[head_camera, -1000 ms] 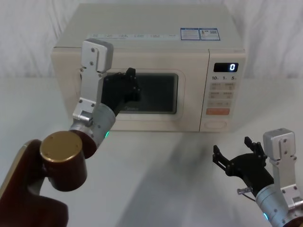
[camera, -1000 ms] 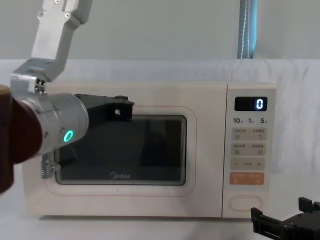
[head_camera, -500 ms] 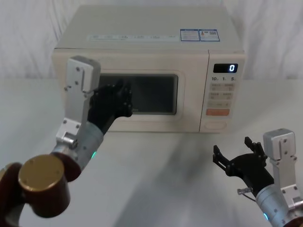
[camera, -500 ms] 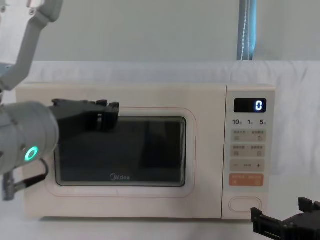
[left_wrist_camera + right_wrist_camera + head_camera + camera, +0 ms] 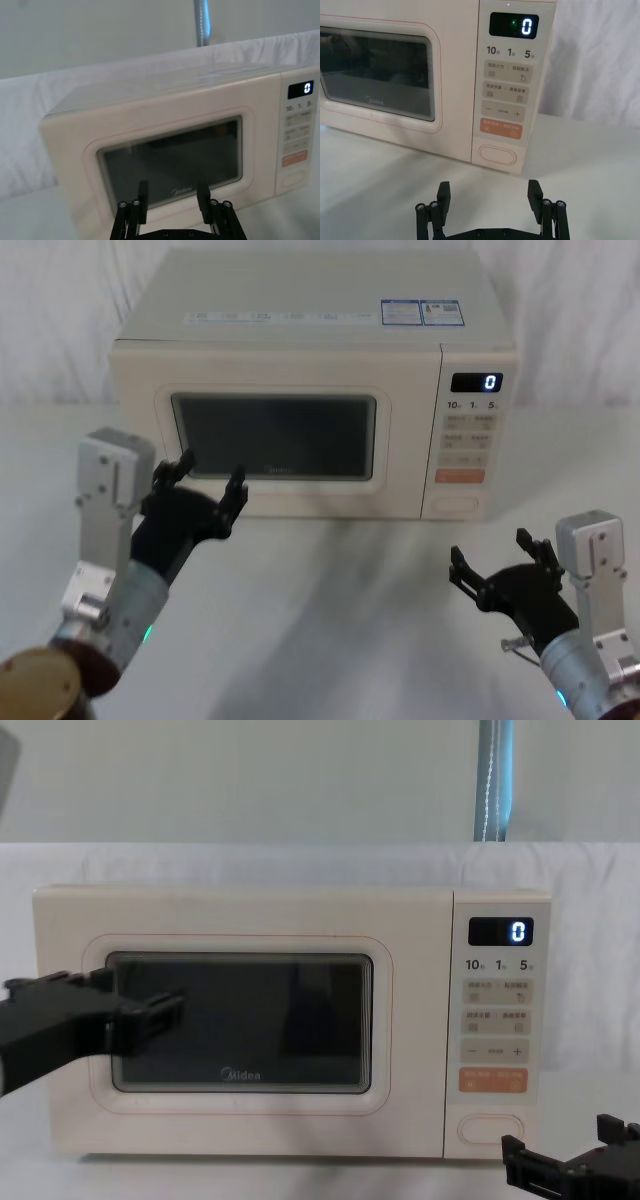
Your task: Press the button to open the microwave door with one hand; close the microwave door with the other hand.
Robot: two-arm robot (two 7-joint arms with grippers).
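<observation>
Microwave door [image 5: 272,435] sits flush in the cream oven on a white tabletop [image 5: 330,600], with both grippers held off in front of it.

The left gripper [image 5: 207,478] hovers before the door's lower left corner, its jaws spread and holding nothing; in the left wrist view its two fingertips [image 5: 142,190] frame the bottom edge of the dark window. The right gripper [image 5: 503,558] hangs low over the tabletop, ahead of and below the control panel [image 5: 471,440], jaws likewise wide apart and empty. The button [image 5: 497,154], a plain cream oblong, lies at the foot of that panel, just under the orange key [image 5: 502,129], well apart from the right gripper. The display [image 5: 501,931] reads 0.
</observation>
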